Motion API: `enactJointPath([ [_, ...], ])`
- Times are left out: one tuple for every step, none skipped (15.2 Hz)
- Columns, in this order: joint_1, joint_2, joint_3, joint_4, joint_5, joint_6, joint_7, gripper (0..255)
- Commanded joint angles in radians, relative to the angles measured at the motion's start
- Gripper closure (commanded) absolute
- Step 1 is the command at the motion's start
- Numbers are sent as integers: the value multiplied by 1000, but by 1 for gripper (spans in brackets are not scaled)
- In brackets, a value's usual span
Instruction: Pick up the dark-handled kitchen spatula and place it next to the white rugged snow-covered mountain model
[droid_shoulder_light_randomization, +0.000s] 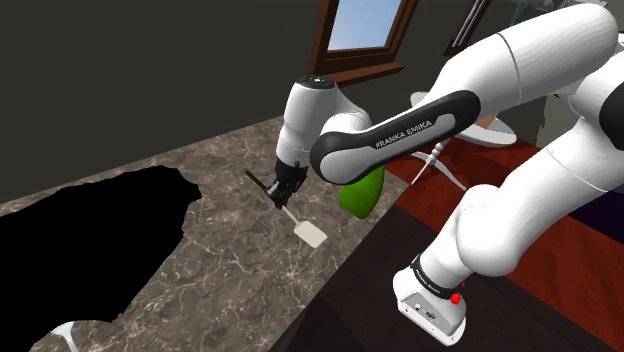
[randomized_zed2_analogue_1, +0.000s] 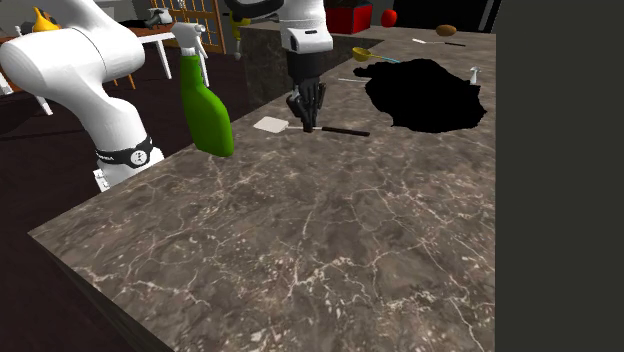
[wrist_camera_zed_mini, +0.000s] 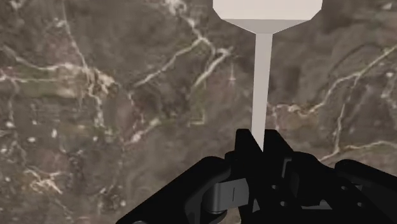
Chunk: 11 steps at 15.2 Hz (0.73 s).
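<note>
We see open room on the dark veined marble table (droid_shoulder_light_randomization: 200, 280), bounded by a ragged black area (droid_shoulder_light_randomization: 90, 240) at the shoulder view's left and by the table's edge. An upright green spray bottle (randomized_zed2_analogue_1: 208, 115) stands there, and we cannot tell its contents. The black fingers (wrist_camera_zed_mini: 245, 146) are clamped narrowly on the neck of the white-bladed, dark-handled spatula (wrist_camera_zed_mini: 262, 83), near that bottle.

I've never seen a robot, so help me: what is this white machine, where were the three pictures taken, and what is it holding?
It is a white robot arm with a black two-fingered hand. One camera sits beside its base, another looks across the marbled counter, the third rides on the hand. The hand is shut on a spatula, white blade one side, dark handle the other. A green spray bottle stands nearby. The black patch is likely the mountain model, showing black.
</note>
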Motion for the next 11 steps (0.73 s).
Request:
enactJointPath([
  [0,0,0,0,0,0,0,0],
  [0,0,0,0,0,0,0,0],
  [0,0,0,0,0,0,0,0],
  [0,0,0,0,0,0,0,0],
  [0,0,0,0,0,0,0,0],
  [0,0,0,0,0,0,0,0],
  [3,-26,-3,12,10,-37,-7,0],
  [5,-51,-6,25,18,-74,-14,0],
  [7,-74,-9,40,25,-111,-19,0],
  [8,-90,-12,53,29,-140,-23,0],
  [8,-90,-12,53,29,-140,-23,0],
])
